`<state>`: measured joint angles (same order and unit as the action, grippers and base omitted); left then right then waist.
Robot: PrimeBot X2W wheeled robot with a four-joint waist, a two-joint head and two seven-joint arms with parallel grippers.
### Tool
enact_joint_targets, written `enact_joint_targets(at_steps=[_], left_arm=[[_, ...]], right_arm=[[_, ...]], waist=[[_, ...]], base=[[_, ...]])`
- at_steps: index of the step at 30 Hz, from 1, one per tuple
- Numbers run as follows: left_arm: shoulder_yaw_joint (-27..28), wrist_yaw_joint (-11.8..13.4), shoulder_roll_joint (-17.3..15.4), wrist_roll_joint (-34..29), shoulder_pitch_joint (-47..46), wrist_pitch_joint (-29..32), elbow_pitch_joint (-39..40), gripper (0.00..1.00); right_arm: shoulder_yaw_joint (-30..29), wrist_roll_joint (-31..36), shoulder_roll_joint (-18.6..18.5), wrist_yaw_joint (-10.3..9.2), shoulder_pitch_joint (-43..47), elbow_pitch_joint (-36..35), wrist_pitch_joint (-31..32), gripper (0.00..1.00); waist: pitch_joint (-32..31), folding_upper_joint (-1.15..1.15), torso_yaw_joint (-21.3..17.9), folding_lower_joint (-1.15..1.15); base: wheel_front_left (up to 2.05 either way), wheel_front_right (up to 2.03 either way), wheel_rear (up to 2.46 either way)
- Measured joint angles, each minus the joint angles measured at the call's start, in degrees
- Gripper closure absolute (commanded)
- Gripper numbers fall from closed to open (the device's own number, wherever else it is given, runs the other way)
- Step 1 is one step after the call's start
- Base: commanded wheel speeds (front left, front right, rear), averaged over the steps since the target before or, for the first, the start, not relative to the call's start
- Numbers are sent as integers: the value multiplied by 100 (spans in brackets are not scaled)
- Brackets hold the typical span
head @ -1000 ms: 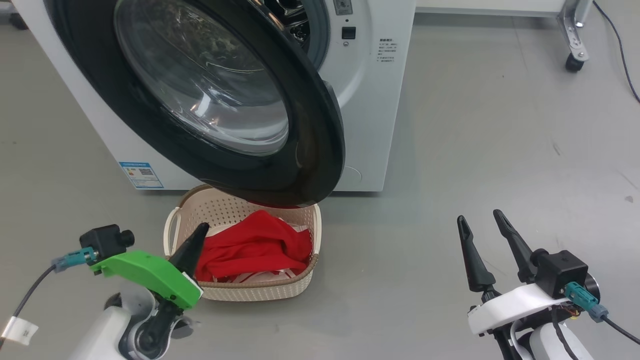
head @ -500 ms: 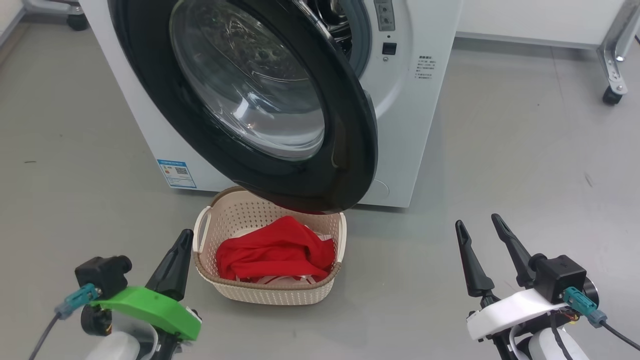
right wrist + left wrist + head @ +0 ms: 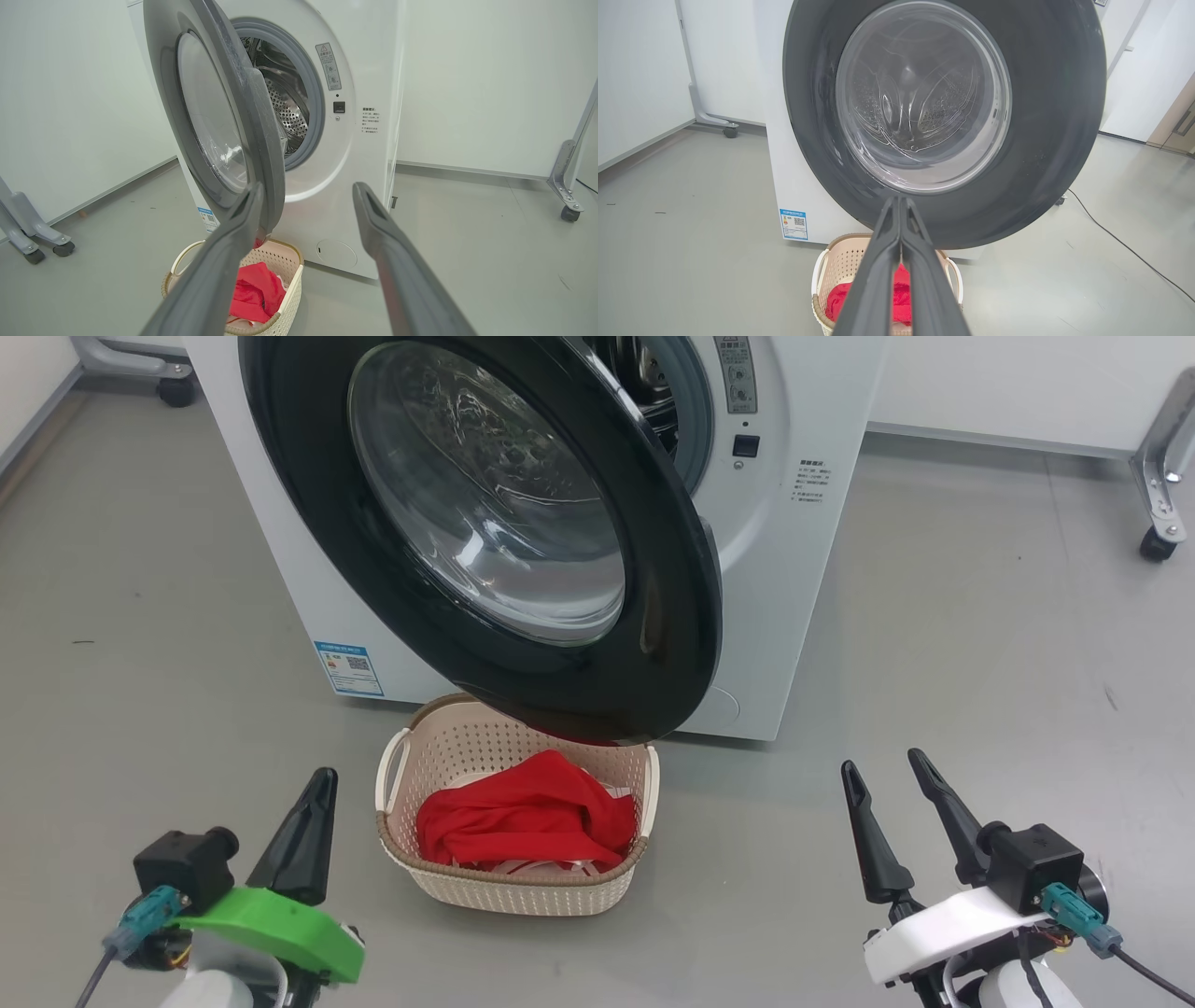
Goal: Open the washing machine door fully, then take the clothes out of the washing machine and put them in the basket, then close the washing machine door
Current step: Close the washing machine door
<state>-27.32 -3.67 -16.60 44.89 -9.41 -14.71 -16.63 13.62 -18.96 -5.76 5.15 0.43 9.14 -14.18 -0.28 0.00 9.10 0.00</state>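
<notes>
The washing machine door stands swung out from the white washing machine, its black rim over the far end of the basket. The clothes lie in the basket, red on top with white stripes beneath. My left gripper is shut and empty, low on the floor side left of the basket. In the left wrist view the closed fingers point at the door, with the basket below. My right gripper stands open and empty, right of the basket. The right wrist view shows the steel drum past the door.
The grey floor spreads right of the machine. A metal frame leg on a caster stands at the far right, another caster at the far left. A black cable runs over the floor.
The head camera has swung, shifting the whole scene right and down. My left gripper has drawn back from the basket's near left corner toward me. The right gripper stays open and still.
</notes>
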Motion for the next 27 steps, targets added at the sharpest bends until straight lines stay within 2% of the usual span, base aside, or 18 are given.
enact_joint_targets(at_steps=[6, 14, 15, 16, 17, 18, 27], left_arm=[[516, 193, 189, -450, 71, 0, 412, 100], [844, 237, 522, -713, 422, 0, 637, 100], [859, 237, 554, -728, 457, 0, 646, 89], [878, 237, 573, -764, 490, 0, 653, 57], [899, 237, 588, -802, 517, 0, 660, 18], [925, 237, 594, -848, 538, 0, 677, 0], [1056, 166, 710, -1140, 665, 0, 724, 0]], right_arm=[[-2, 1, 20, 0, 9, -2, 0, 0], [-16, 1, 29, 0, 13, -3, 0, 0], [-20, 1, 29, 0, 14, -3, 0, 0], [-21, 1, 29, 0, 14, -3, 0, 0], [-22, 1, 29, 0, 14, -3, 0, 0], [-22, 1, 29, 0, 14, -3, 0, 0], [-22, 1, 41, 0, 14, -4, 0, 0]], waist=[[-4, 0, 37, 0], [15, 0, 65, 0], [18, 0, 67, 0], [20, 0, 69, 0], [23, 0, 70, 0], [25, 0, 69, 0], [32, 0, 48, 0]], base=[[0, 0, 0], [0, 0, 0], [0, 0, 0], [0, 0, 0], [0, 0, 0], [0, 0, 0], [0, 0, 0]])
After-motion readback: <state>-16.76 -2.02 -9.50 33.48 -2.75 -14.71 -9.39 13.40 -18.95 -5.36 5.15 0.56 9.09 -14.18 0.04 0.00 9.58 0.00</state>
